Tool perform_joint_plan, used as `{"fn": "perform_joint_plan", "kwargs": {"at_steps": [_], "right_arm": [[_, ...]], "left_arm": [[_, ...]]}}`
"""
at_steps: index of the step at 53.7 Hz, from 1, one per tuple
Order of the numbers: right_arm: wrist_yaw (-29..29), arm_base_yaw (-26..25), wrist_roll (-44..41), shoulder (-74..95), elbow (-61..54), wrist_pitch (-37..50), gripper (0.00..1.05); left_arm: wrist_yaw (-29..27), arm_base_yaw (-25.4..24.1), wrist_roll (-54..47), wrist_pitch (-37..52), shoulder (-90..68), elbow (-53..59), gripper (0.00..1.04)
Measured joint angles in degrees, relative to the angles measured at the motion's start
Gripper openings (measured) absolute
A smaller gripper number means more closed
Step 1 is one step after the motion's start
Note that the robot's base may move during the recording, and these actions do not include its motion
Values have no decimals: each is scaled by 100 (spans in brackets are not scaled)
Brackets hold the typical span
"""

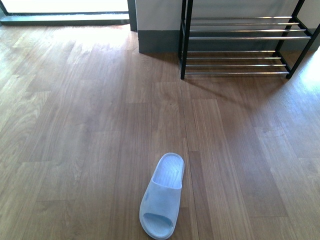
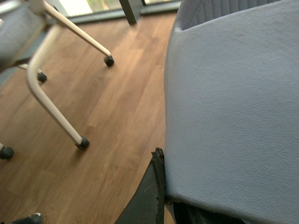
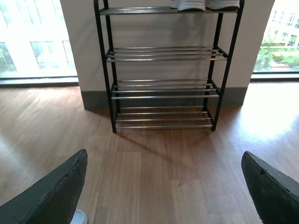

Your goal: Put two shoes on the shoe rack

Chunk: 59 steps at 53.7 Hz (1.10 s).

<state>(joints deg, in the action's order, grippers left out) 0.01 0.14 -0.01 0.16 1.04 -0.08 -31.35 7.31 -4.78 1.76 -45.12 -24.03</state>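
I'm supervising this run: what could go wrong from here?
The slipper lies far from the shoe rack; a long carry could drop it.
Its tiers are thin bars, so a soft slipper may tilt or slip through.
Chair legs stand close in the left wrist view; a swing could hit them.
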Motion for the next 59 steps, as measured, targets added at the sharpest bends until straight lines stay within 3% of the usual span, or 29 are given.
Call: {"fn": "perform_joint_plan", "kwargs": {"at_steps": [6, 10, 59], "right_arm": [[0, 0, 0, 0, 0, 0, 96], [0, 0, 0, 0, 0, 0, 96], [-4, 0, 0, 11, 0, 0, 96]], "left_arm": [[-623, -109, -136, -734, 1823, 422, 2], [-750, -129, -116, -1047, 2426, 619, 2], [-719, -133, -109, -1058, 2459, 649, 2]]}}
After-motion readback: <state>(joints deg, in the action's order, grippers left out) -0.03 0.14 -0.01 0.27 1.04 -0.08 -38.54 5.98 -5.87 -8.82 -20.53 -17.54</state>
